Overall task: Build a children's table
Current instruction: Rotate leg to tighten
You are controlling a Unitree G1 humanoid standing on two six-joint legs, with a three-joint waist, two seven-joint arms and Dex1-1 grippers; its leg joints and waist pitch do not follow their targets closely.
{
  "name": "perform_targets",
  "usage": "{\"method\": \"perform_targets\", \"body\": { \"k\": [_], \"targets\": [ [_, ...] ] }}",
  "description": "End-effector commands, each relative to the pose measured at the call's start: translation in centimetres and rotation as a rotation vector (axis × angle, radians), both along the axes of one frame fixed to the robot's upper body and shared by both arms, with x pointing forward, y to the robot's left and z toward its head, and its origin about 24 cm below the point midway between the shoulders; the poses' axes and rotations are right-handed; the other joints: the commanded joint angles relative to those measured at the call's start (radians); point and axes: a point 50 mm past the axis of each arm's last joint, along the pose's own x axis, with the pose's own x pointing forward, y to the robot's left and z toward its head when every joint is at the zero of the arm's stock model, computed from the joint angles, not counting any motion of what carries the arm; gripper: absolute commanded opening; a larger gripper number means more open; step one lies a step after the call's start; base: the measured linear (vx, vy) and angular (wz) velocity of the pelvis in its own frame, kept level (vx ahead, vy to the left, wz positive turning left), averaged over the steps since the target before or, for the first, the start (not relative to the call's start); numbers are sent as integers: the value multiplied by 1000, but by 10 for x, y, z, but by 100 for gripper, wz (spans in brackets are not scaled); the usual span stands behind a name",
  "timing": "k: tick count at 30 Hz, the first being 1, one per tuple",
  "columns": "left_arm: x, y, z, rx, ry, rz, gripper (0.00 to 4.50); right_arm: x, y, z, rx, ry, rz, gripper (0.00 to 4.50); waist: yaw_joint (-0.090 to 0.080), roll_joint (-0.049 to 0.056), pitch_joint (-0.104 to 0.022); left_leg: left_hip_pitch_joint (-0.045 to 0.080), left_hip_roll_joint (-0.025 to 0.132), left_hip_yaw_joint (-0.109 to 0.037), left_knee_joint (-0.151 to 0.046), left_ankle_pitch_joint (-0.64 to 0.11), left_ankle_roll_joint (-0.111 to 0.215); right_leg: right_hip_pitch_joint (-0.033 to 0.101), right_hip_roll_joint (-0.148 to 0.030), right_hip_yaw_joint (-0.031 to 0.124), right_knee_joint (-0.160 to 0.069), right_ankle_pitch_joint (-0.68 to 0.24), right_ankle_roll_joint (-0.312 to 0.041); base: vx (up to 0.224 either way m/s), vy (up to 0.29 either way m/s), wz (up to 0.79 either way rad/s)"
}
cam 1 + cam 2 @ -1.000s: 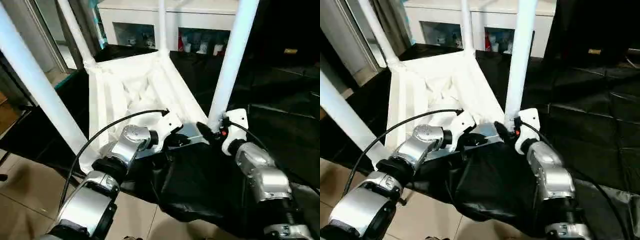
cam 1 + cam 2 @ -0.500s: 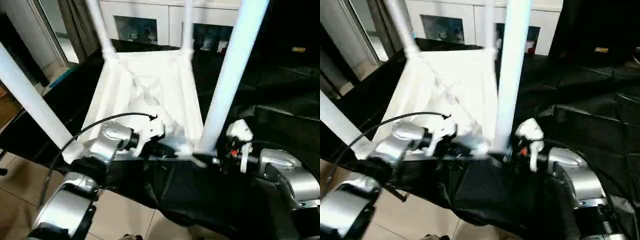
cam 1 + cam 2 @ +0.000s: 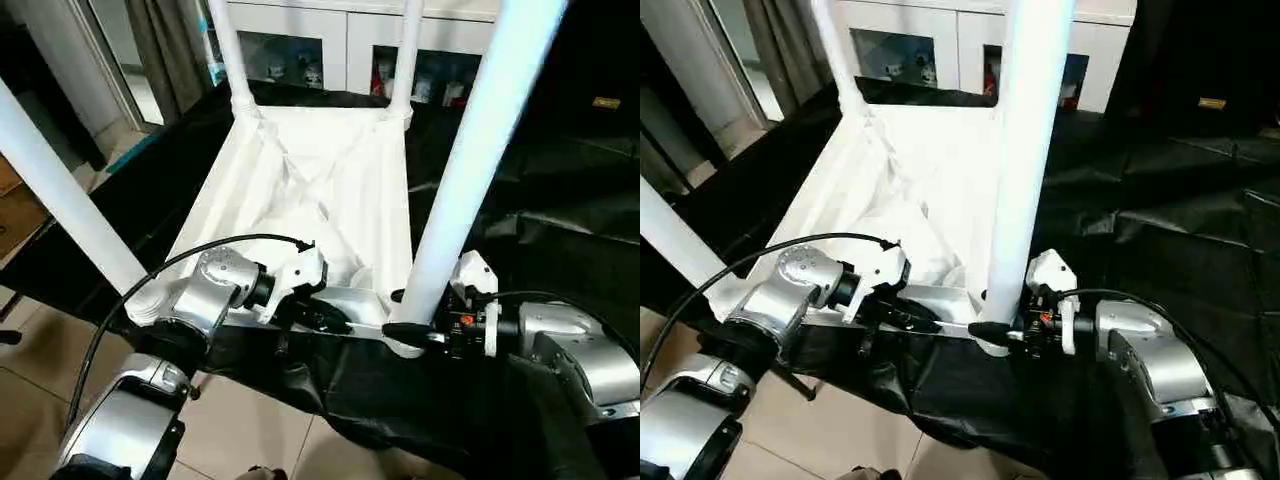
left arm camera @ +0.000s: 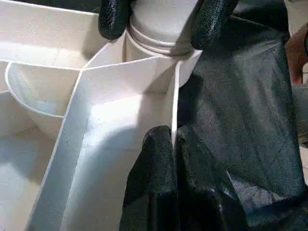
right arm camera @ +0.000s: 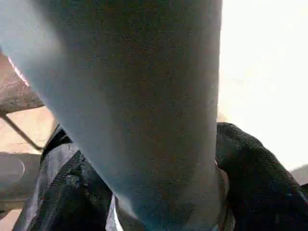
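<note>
The children's table lies upside down on black cloth, its ribbed white underside (image 3: 330, 190) facing up. Legs rise from its corner sockets: near right (image 3: 480, 150), near left (image 3: 60, 190), far left (image 3: 232, 55) and far right (image 3: 405, 60). My left gripper (image 3: 325, 318) is shut on the thin front rim wall (image 4: 172, 110) of the top. My right gripper (image 3: 402, 315) is shut on the base of the near right leg (image 4: 163, 24), with a black finger (image 4: 114, 19) on each side of it. In the right wrist view that leg (image 5: 144, 96) stands between the fingers (image 5: 250, 178).
A white cabinet with glass doors (image 3: 330, 40) stands behind the table. Crumpled black cloth (image 3: 560, 200) covers the ground to the right and under the table. Tiled floor (image 3: 50, 400) lies at the near left. A black cable (image 3: 200, 255) loops over my left forearm.
The camera has shifted. My right gripper has swung from beside the near right leg to its base and closed around it. My left gripper keeps its hold on the rim.
</note>
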Motion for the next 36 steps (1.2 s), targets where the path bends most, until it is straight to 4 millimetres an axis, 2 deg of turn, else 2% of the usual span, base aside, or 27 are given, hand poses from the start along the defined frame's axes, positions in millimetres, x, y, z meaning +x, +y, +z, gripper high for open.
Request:
{"method": "perform_targets", "body": {
  "k": [1,3,4,6,8,10,12,14,15,17,18,19,20,23,25,26,28,31,36],
  "targets": [
    [4,-7,0,-54,-16,102,0,-7,14,-6,47,23,33,271,-1,-33,-70,22,38,-17,-53,-102,153,46,-19,18,-41,-42,-292,0,0,0],
    [14,-15,2,-84,-53,238,0,-1,20,-13,57,-15,-109,268,-5,-32,-65,21,37,-18,-57,-147,125,41,-18,18,-50,-121,-277,0,0,0],
    [15,-16,3,-88,-58,253,0,1,21,-15,57,-17,-135,267,-7,-32,-63,22,35,-18,-60,-169,113,40,-18,18,-54,-154,-270,0,0,0],
    [22,-26,4,-107,-86,349,0,8,27,-25,55,-16,-296,263,-18,-33,-55,27,33,-23,-70,-257,58,35,-20,19,-71,-303,-228,0,0,0],
    [26,-34,5,-119,-101,412,0,13,33,-31,53,-9,-385,262,-29,-32,-51,31,31,-27,-77,-311,25,33,-20,18,-81,-388,-197,0,0,0],
    [29,-41,6,-130,-113,470,0,17,40,-33,70,-11,-456,261,-37,-33,-50,34,29,-30,-81,-340,13,32,-20,20,-89,-426,-172,0,0,0],
    [31,-53,8,-140,-127,520,0,24,51,-34,90,-12,-557,261,-39,-29,-49,35,28,-29,-82,-339,10,25,-18,20,-93,-433,-161,0,0,0],
    [30,-61,8,-147,-127,525,0,28,58,-35,93,-1,-601,260,-40,-32,-51,32,27,-31,-83,-336,10,31,-19,18,-94,-437,-152,0,0,0],
    [30,-65,8,-150,-128,523,0,30,63,-36,85,1,-623,260,-41,-28,-49,34,27,-30,-84,-340,10,26,-16,19,-95,-430,-150,0,0,0],
    [28,-71,8,-152,-131,508,0,33,73,-34,82,-15,-606,260,-40,-24,-49,33,25,-32,-85,-344,11,27,-18,19,-96,-434,-144,0,0,0],
    [27,-73,8,-150,-132,491,0,32,77,-31,108,-23,-564,295,-41,-26,-49,32,25,-32,-85,-346,15,27,-18,18,-97,-429,-143,0,0,0],
    [27,-73,8,-150,-132,491,0,32,77,-31,108,-23,-564,295,-40,-26,-49,31,26,-31,-86,-341,20,28,-17,20,-96,-416,-143,0,0,0],
    [27,-73,8,-149,-133,485,0,32,77,-30,118,-22,-552,330,-40,-26,-49,31,26,-31,-86,-341,20,28,-17,20,-96,-416,-143,0,0,0],
    [25,-65,5,-128,-127,437,0,27,76,-23,122,-49,-424,337,-38,-26,-51,29,28,-30,-85,-330,36,31,-17,20,-92,-374,-154,0,0,0],
    [24,-57,5,-117,-118,399,0,24,71,-19,114,-67,-339,368,-35,-28,-52,27,28,-30,-84,-312,46,34,-18,20,-89,-349,-166,0,0,0],
    [24,-57,5,-117,-118,399,0,24,71,-19,114,-67,-339,368,-35,-28,-52,27,28,-30,-84,-312,46,34,-18,20,-89,-349,-166,0,0,0],
    [23,-48,4,-102,-108,340,0,20,61,-14,104,-74,-250,368,-31,-29,-55,25,30,-28,-79,-269,68,40,-18,21,-82,-285,-187,0,0,0],
    [19,-33,4,-81,-89,250,0,13,46,-9,74,-70,-130,368,-27,-27,-58,21,32,-27,-76,-235,89,45,-18,17,-75,-245,-205,0,0,0],
    [13,-16,5,-47,-51,123,0,5,27,-5,22,-47,-7,368,-23,-23,-67,16,34,-23,-61,-129,137,52,-15,13,-46,-34,-278,0,0,0]
  ]
}}
